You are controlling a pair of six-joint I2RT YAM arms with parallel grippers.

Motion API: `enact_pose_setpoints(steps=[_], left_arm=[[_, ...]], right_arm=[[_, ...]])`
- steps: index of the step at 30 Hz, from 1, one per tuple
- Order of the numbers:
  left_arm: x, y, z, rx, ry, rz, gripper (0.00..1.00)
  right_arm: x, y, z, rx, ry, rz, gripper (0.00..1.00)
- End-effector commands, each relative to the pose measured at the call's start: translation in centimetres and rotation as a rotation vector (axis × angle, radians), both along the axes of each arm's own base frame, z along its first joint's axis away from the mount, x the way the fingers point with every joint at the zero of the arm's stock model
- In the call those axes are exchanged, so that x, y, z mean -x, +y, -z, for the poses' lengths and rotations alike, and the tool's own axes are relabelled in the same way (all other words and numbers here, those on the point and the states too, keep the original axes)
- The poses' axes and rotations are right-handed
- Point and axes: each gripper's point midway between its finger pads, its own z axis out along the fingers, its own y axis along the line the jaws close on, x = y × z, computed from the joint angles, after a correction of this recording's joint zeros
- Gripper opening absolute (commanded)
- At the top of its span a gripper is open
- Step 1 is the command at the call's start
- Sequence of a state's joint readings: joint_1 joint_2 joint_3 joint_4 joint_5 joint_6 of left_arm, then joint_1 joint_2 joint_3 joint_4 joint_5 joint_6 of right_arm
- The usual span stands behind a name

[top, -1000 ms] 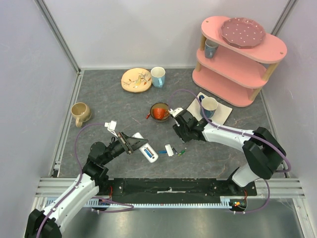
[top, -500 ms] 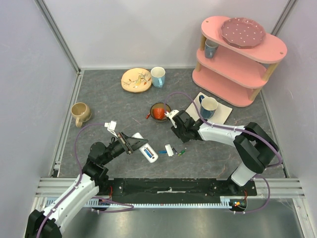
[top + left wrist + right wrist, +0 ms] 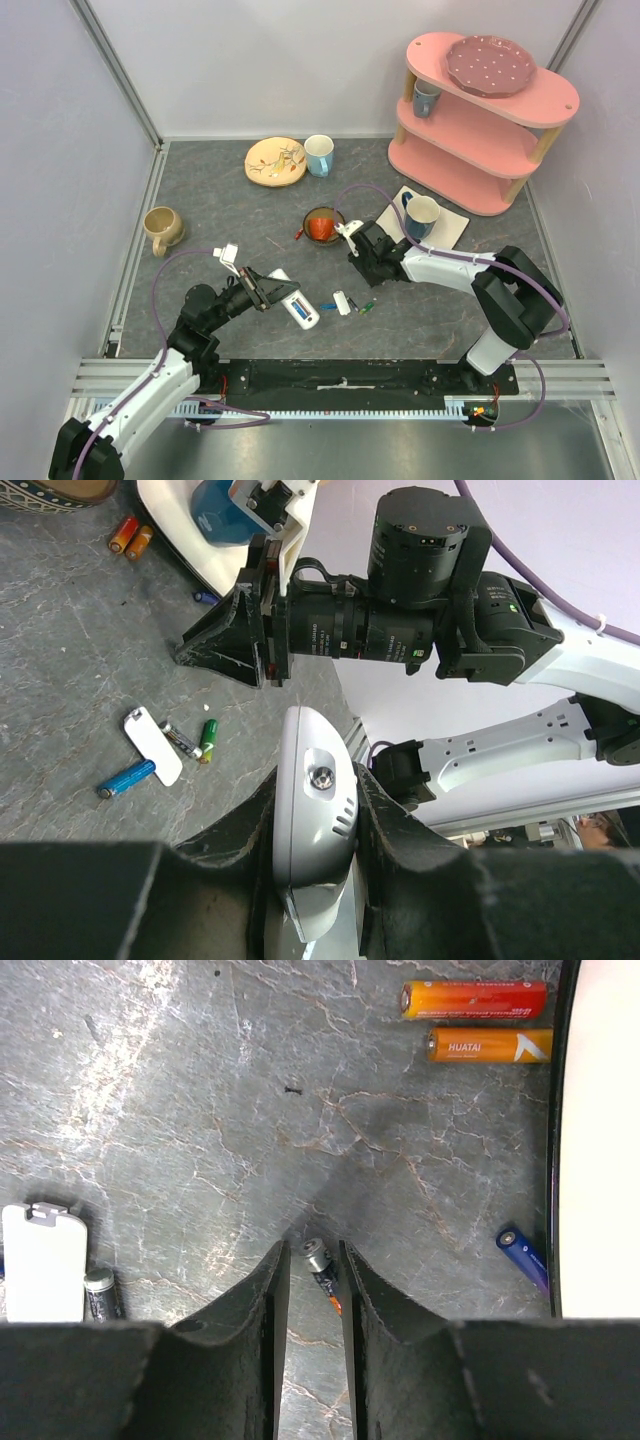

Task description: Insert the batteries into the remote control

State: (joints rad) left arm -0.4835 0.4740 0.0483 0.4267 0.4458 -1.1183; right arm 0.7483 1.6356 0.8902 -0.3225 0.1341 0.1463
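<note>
The remote control (image 3: 312, 810), a slim white bar, is clamped between my left gripper's (image 3: 317, 780) fingers and held above the table (image 3: 297, 305). Below my right gripper (image 3: 312, 1260) a dark battery (image 3: 319, 1256) lies on the table. The fingers stand narrowly open on either side of it, with a slight gap on the left. More batteries lie loose: a blue one (image 3: 127, 777), a green one (image 3: 208, 732), a dark one (image 3: 100, 1295), another blue one (image 3: 522, 1253) and two orange ones (image 3: 472, 1000). In the top view the right gripper (image 3: 357, 268) is low over the table.
A small white cover piece (image 3: 152, 744) lies by the loose batteries. Behind the right gripper are an orange bowl (image 3: 322, 225) and a mug on a square plate. A pink shelf (image 3: 480, 130), a plate (image 3: 275, 160), a cup (image 3: 319, 154) and a tan mug (image 3: 162, 228) stand farther off.
My right gripper has shifted slightly left and its jaws have narrowed around the dark battery. The left arm with the remote has hardly moved.
</note>
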Motion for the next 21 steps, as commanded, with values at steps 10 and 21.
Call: enact_pose_setpoints(steps=[10, 21], left_arm=[[-0.3, 0.2, -0.4, 0.008, -0.053, -0.017, 0.02], [-0.3, 0.2, -0.3, 0.014, -0.050, -0.015, 0.02]], right_arm=[[-0.1, -0.3, 0.3, -0.059, 0.031, 0.133, 0.13], [0.0, 0.5, -0.4, -0.119, 0.045, 0.170, 0.41]])
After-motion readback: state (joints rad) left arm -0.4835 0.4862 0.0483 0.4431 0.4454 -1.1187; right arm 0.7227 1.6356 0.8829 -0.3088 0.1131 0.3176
